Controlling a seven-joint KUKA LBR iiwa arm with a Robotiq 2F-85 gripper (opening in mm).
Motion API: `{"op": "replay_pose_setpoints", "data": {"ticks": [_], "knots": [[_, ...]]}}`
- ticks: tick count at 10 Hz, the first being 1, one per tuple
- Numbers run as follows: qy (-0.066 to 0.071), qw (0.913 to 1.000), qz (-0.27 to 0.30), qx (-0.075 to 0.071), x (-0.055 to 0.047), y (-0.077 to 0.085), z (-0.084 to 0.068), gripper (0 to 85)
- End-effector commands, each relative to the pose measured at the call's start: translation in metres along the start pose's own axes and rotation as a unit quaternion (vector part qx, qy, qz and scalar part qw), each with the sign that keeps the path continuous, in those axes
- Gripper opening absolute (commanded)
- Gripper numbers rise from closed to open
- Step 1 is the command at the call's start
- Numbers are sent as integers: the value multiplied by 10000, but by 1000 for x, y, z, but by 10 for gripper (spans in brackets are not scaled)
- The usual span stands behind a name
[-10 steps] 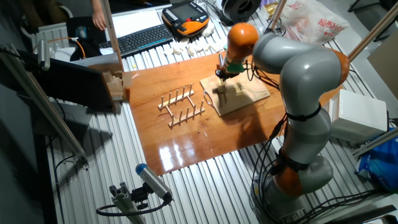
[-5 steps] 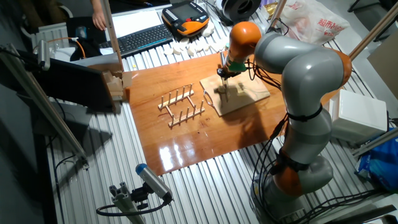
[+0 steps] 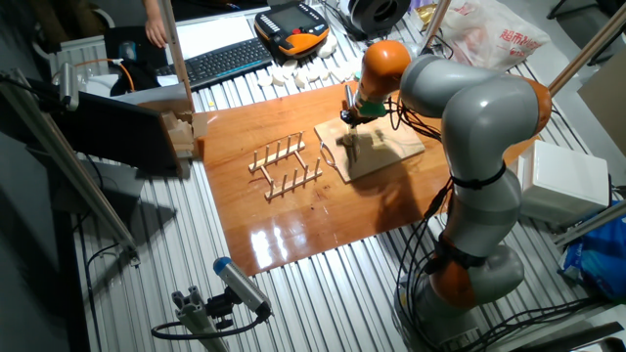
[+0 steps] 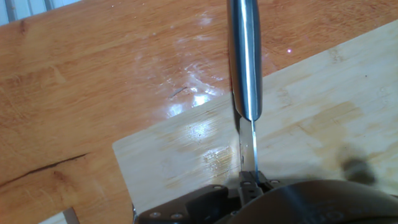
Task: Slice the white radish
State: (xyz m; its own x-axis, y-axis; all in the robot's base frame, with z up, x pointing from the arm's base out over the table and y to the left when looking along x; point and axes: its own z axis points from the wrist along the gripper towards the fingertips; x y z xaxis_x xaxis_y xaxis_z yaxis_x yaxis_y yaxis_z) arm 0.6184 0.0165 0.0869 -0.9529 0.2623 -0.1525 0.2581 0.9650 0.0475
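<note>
Because the gripper [image 4: 249, 180] holds a thin shiny metal knife [image 4: 244, 68] over the light wooden cutting board [image 4: 311, 124] with no white radish seen, it might cut only wood.

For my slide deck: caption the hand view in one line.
Knife held in the end effector over the light cutting board on the wooden table; no radish visible.

gripper [image 3: 349, 125] with knife [image 4: 244, 62] nearly still over the board [image 3: 370, 145], wrist nearly still too
</note>
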Motion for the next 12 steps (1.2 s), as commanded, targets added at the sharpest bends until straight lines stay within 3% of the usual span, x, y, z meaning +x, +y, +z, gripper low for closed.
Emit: {"op": "replay_pose_setpoints", "data": {"ticks": [1,4,5,12], "knots": [[-2,10000,-28,44,1,1,0,0],[164,9997,-146,110,-9,-6,-27,0],[141,9997,-158,136,-11,-9,-28,0],[68,9999,-148,-9,-7,-12,-4,0]]}}
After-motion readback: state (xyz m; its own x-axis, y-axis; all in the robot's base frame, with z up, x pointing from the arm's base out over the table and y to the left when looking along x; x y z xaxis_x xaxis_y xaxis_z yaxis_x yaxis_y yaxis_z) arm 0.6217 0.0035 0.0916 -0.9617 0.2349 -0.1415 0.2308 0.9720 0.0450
